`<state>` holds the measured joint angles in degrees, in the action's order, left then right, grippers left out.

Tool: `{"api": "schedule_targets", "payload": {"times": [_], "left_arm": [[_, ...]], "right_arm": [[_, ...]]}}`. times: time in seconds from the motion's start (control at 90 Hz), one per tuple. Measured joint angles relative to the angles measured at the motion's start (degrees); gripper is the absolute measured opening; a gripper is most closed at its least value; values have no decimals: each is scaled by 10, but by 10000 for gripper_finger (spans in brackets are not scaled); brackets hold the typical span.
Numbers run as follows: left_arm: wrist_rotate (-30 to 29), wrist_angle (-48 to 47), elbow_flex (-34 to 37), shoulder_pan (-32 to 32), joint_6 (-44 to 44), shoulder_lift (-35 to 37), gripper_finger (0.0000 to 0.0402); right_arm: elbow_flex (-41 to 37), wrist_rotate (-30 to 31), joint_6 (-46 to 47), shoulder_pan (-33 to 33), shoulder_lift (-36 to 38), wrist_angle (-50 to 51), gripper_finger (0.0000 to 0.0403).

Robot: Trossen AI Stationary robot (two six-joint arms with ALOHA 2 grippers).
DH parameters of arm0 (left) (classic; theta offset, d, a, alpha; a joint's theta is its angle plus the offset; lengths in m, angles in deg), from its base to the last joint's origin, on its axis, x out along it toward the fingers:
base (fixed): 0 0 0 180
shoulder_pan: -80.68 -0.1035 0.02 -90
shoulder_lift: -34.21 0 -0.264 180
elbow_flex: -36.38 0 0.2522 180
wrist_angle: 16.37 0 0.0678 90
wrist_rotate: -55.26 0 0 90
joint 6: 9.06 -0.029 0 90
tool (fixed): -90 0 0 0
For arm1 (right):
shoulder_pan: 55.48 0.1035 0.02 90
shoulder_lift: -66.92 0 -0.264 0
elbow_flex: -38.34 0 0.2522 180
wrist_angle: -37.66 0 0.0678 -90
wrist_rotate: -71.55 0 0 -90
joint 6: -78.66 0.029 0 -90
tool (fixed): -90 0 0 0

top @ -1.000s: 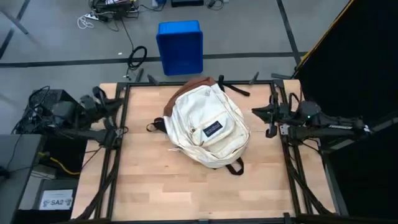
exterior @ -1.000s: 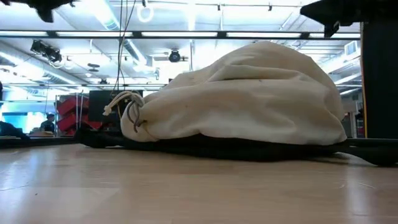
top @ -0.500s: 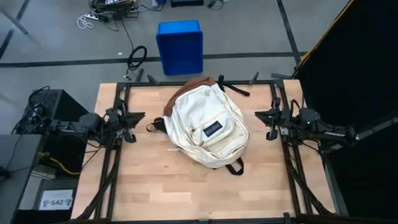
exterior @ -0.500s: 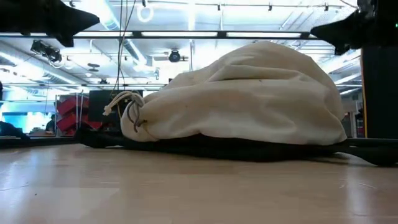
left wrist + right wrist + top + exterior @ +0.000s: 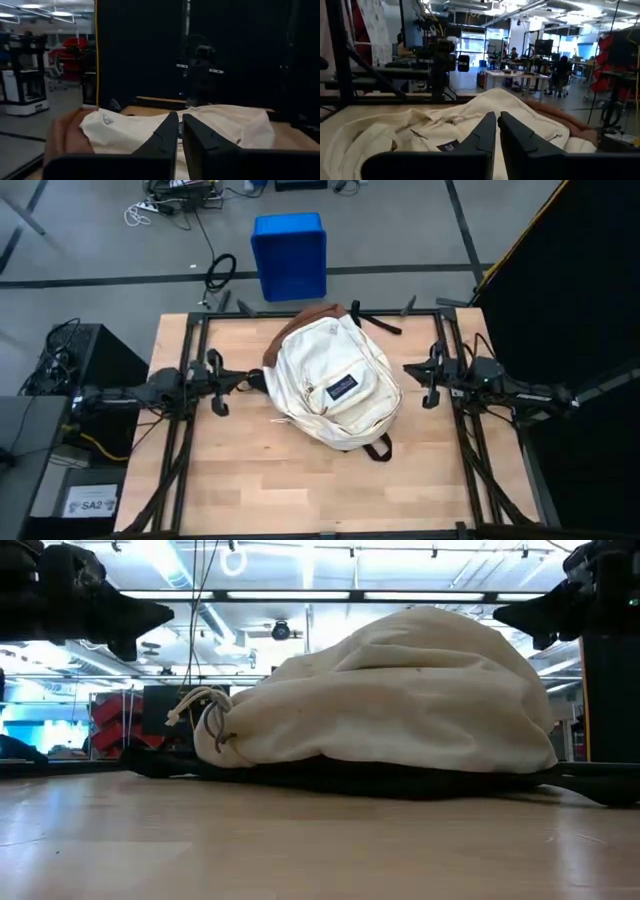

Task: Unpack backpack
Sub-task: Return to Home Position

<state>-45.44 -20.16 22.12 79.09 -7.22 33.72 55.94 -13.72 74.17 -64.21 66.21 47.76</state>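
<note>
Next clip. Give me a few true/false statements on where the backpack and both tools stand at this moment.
The backpack lies in the middle of the table, logo patch up. True.
The left tool grips a strap. False: it holds nothing, beside the backpack.
The right tool is shut, as is the left. True.
The blue crate sits on the table. False: it is on the floor beyond the table.
</note>
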Motion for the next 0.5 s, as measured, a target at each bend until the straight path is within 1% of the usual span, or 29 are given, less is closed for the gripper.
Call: {"api": "schedule_targets", "payload": {"times": [0.111, 0.289, 0.356, 0.444, 0.5], "left_arm": [[-2, 0, 0, -10, 15, 0, 0], [-40, 0, 0, -11, 25, 0, 0], [-42, -5, 0, -11, 45, 0, 0], [-42, -10, 0, -11, 46, 0, 0], [-42, -6, 0, -11, 46, 0, 0]], "right_arm": [[0, 6, 11, 0, -1, 10, 0], [0, 60, 57, 0, -1, 37, 0], [0, 62, 60, 0, -1, 63, 1], [0, 62, 70, 0, -1, 92, 1], [0, 63, 83, 0, -1, 92, 0]]}}
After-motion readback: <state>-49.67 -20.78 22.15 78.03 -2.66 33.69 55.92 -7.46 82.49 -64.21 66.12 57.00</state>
